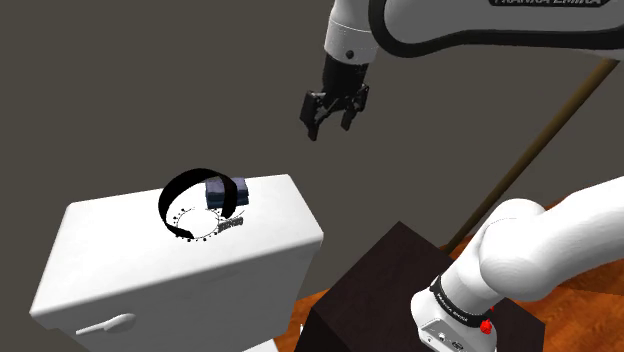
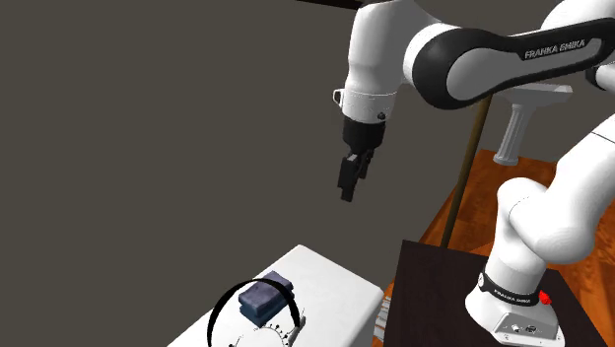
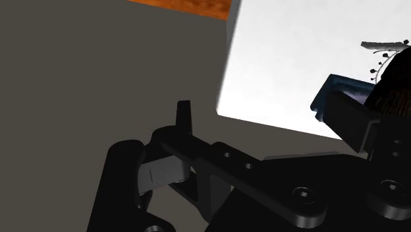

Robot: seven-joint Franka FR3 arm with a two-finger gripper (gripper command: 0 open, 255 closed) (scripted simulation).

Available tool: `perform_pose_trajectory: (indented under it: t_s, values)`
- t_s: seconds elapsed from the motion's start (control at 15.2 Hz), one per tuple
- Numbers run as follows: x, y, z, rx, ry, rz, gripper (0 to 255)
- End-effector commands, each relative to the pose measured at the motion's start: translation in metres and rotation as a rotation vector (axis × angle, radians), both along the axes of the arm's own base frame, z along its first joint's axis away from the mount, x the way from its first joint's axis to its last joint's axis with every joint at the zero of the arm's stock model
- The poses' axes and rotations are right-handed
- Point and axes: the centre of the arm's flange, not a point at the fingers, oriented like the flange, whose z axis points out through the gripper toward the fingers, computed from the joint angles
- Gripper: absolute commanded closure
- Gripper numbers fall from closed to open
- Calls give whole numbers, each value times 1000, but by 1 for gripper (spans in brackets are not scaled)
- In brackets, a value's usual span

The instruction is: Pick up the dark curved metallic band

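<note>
A black curved band stands arched on top of a white cabinet, near its far edge. A dark blue block sits against the band's side, and a thin ring of small black beads lies under it. In the second exterior view the band and the block are at the bottom. My gripper hangs open and empty in the air, well above the cabinet and toward the shoulder view's right of the band; it also shows here. The wrist view catches the block and the band past one finger.
The dark brown stand sits close to the cabinet's right side on a wooden floor. A thin brown pole leans behind the arm. The cabinet front has a white handle. A grey wall lies behind.
</note>
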Motion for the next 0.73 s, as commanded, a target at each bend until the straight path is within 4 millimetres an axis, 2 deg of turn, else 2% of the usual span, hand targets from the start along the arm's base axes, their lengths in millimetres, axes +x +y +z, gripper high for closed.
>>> perform_pose_trajectory:
  t_s: [0.0,0.66]
  values:
    - [11,23,-13,-3,2,2,0]
    - [63,137,-63,-22,13,18,0]
